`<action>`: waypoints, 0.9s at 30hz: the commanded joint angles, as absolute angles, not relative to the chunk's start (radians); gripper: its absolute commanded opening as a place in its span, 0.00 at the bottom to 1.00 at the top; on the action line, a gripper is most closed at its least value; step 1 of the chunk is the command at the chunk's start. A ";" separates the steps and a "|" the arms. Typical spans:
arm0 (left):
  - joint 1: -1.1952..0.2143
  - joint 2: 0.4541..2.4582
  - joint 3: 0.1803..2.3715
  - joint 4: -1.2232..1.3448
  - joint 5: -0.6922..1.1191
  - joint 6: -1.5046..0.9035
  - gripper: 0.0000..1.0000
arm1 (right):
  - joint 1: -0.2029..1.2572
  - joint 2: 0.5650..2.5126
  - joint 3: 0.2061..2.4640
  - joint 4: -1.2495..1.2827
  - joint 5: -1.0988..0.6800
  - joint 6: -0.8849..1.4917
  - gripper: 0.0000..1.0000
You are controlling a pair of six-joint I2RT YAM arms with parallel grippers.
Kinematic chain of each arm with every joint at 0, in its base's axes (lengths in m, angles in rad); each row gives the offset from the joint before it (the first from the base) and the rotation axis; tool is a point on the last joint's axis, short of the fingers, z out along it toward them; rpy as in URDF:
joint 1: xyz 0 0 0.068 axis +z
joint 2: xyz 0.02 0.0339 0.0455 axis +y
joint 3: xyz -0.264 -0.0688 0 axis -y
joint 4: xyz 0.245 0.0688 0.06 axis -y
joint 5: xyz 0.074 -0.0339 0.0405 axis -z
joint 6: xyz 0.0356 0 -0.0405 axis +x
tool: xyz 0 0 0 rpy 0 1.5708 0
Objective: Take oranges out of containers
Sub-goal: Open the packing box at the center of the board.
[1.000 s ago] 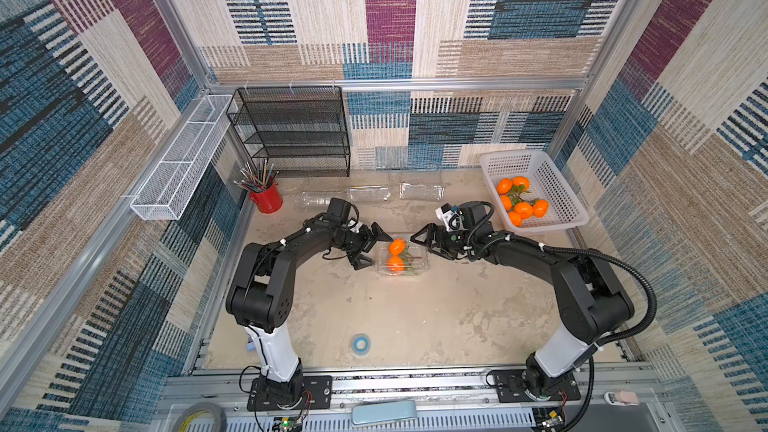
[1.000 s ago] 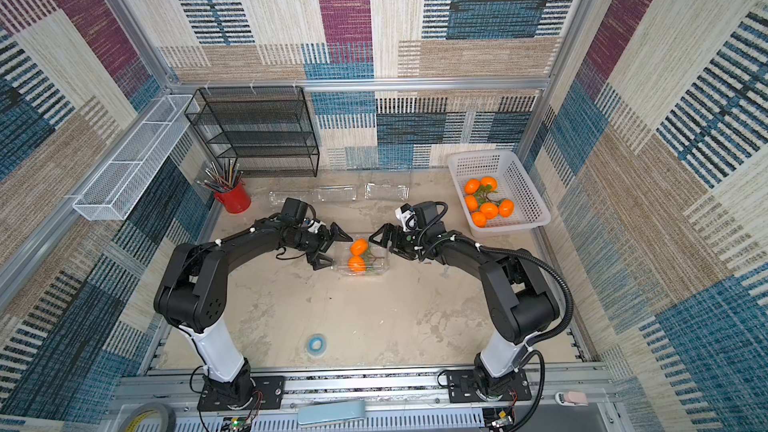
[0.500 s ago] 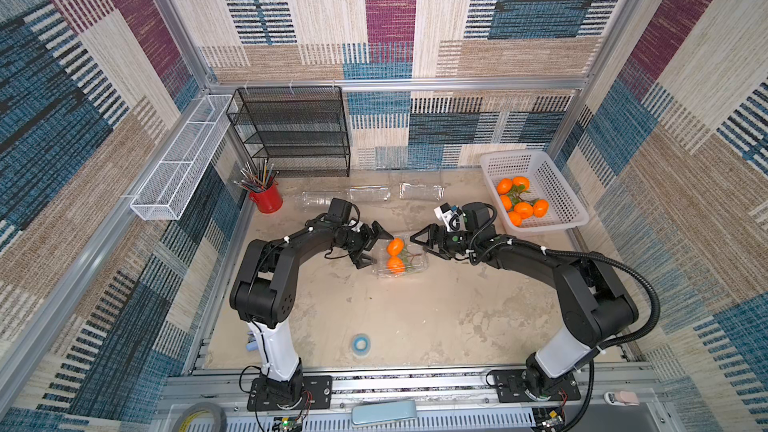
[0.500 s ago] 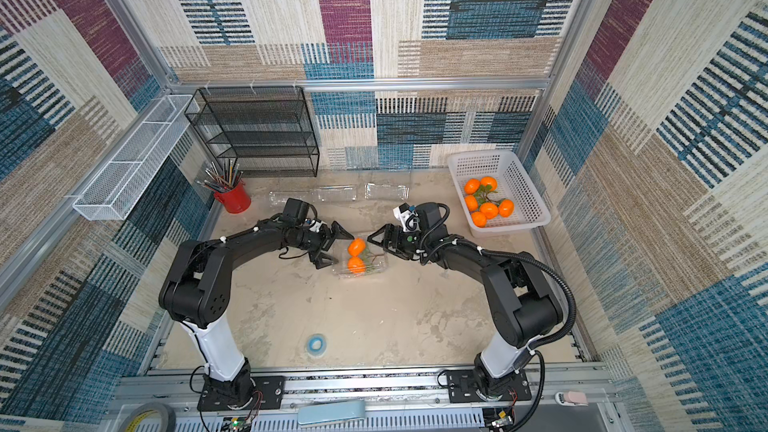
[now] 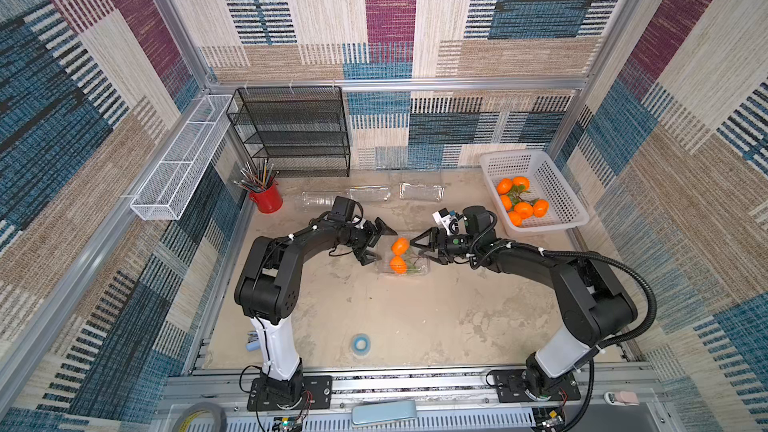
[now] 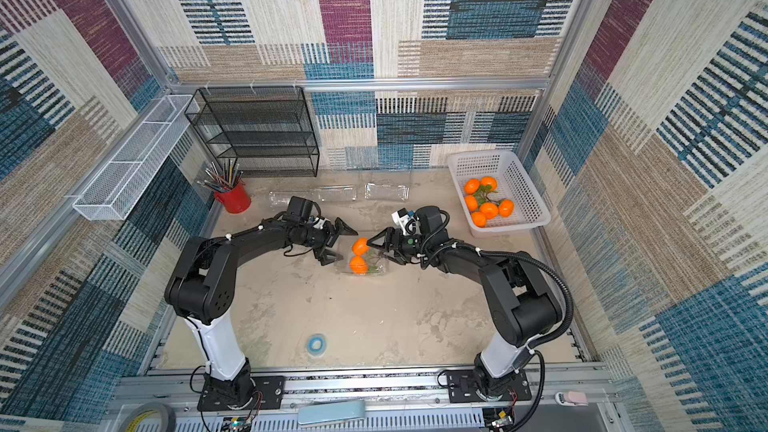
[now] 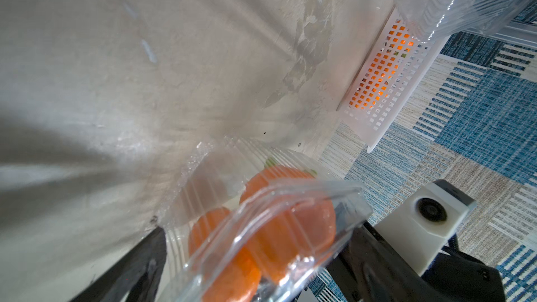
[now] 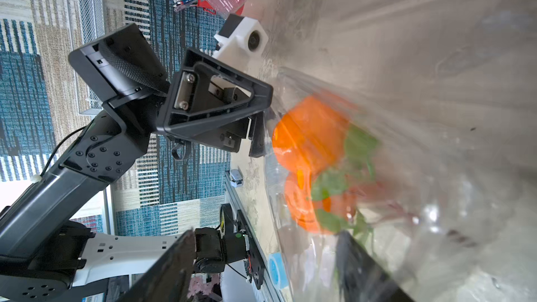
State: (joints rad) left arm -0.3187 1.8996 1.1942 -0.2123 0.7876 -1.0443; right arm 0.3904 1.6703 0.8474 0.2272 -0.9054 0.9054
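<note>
Left tool (image 5: 380, 247) stands wide released at one end of the clear container (image 5: 415, 270) on the worktop (image 5: 415, 317), two oranges (image 5: 398, 263) inside. Right tool (image 5: 422, 253) straddles its other end; if it grips, I cannot tell. Farther back, other oranges (image 5: 523, 209) lie in the white basket (image 5: 552, 184).

Black arms (image 5: 307, 238) with white lower links (image 5: 276, 347), black cables (image 5: 623, 272), triangular fingers (image 8: 261, 94).

left arm (image 5: 299, 243) stretched low toward the clear box (image 5: 409, 268), left gripper (image 5: 381, 248) just beside it with jaws wide open, right arm (image 5: 532, 261) reaching from the other side, right gripper (image 5: 420, 254) jaws apart around its end
</note>
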 commanded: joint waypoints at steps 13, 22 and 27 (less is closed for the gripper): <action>-0.347 1.910 1.227 -0.154 0.827 -1.095 0.99 | 0.392 1.663 0.754 0.485 -0.934 1.245 0.43; -0.351 1.916 1.260 -0.158 0.833 -1.114 0.99 | 0.393 1.640 0.694 0.565 -0.866 1.400 0.29; -0.350 1.913 1.280 -0.160 0.841 -1.122 0.99 | 0.391 1.629 0.674 0.588 -0.833 1.466 0.23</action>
